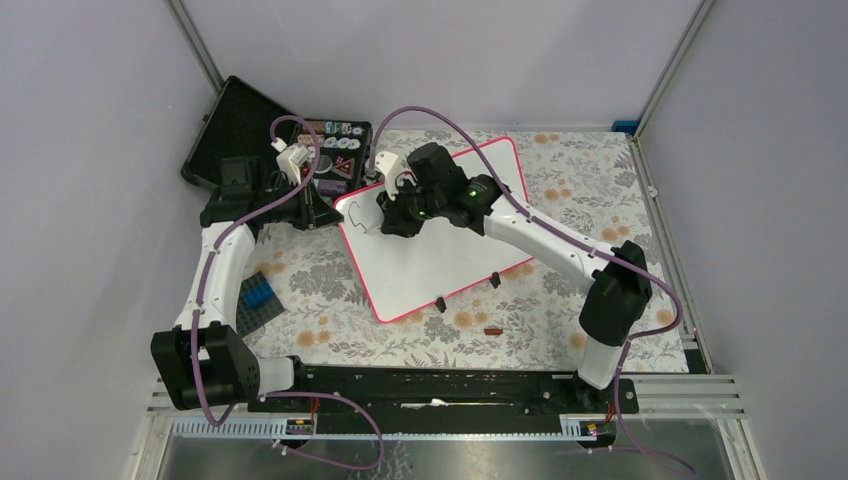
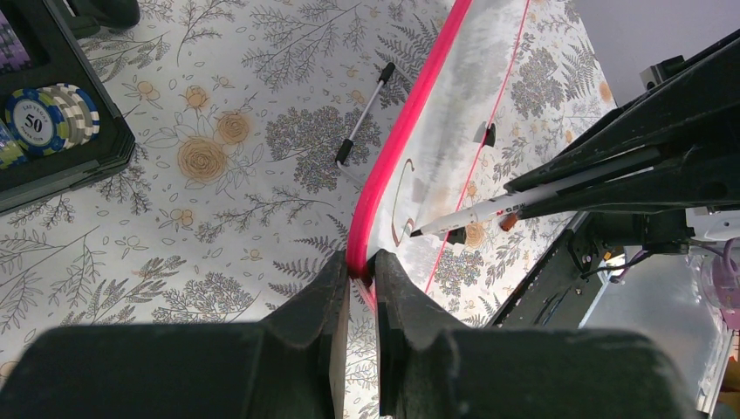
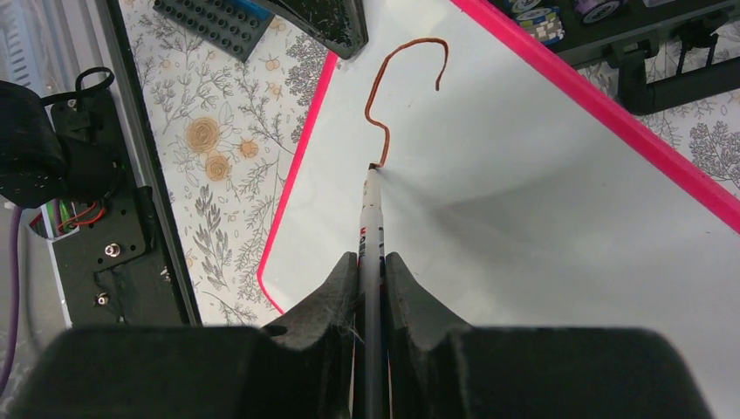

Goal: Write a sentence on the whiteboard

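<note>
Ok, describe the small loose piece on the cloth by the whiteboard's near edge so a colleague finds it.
Start at the whiteboard, pink-rimmed, on the floral cloth. Just off its near rim, on the robot's side, lies a small reddish-brown piece. Unlike the two black clip feet on that rim, it is brown and clear of the board.

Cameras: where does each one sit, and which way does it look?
Top external: high behind, looking down on the left arm, right arm and whiteboard.
Left wrist: on the left arm, facing the left end effector pinching the whiteboard's rim.
Right wrist: on the right arm, facing the right end effector gripping the marker.
Shared: both wrist views show marker and whiteboard.
</note>
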### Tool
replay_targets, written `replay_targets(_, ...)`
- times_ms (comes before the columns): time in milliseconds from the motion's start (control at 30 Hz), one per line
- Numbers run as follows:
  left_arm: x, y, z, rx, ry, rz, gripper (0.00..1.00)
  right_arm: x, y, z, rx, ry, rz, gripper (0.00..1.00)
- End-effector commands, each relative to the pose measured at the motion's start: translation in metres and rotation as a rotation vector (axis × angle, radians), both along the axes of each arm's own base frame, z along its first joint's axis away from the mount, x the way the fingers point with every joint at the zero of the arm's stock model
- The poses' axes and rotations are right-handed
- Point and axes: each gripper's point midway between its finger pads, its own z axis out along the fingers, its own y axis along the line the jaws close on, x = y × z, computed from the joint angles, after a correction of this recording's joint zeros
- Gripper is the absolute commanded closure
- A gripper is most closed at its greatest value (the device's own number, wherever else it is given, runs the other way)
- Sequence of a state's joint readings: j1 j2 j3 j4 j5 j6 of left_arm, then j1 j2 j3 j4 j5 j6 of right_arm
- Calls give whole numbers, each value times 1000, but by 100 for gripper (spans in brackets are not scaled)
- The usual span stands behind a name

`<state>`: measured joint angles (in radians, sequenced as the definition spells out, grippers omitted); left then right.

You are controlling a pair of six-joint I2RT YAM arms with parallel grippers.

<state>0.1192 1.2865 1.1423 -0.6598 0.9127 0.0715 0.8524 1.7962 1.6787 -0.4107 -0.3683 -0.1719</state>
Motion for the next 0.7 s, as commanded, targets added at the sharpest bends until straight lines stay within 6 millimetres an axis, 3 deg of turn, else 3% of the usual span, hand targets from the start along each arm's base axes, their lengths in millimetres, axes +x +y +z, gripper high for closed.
replay_targets(0,7,3,16,33,-121,-5,100,-9,13,12,30,-8,38,100)
replay_targets(267,7,4,15,36,-119,-1,100,-15,25,15,42,0,65,100)
replay_targets(400,7,4,15,38,-120,-1,100,-19,25,33,78,-8,80,100)
replay_targets(533,6,4,16,38,-126,-2,100,-19,16,50,117,-5,79,100)
replay_targets(667,5,3,17,37,-129,-5,100,-6,0,58,123,-27,36,100)
